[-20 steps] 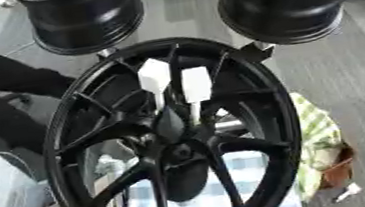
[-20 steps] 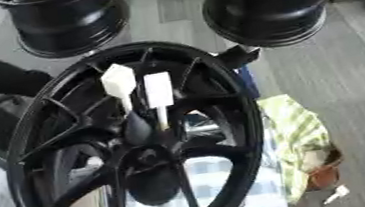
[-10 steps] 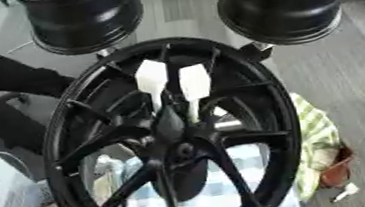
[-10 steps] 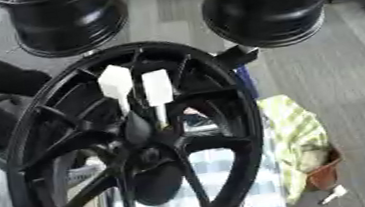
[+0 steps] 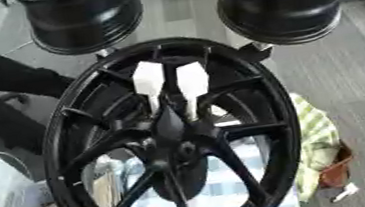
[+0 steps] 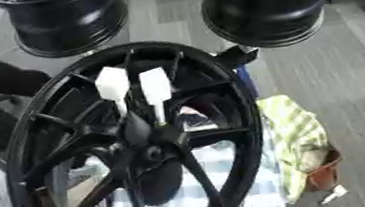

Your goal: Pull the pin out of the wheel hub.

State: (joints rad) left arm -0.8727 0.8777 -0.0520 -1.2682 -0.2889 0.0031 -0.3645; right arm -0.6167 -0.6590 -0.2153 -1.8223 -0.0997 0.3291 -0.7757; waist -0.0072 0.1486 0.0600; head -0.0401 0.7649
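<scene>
left eye view: no robot hand shows, so finger state cannot be told. wheel hub (image 5: 286, 112), glossy black, spoked, round, fills the middle. two pins (image 5: 148, 79) (image 5: 192, 81), white, block-like heads on thin stems, side by side just above the hub's centre, long axes near upright, heads toward the top rim; open gaps between spokes around them. blue-white checked cloth (image 5: 225, 195) shows below. two black wheels (image 5: 82, 18) (image 5: 296, 0) stand beyond.
</scene>
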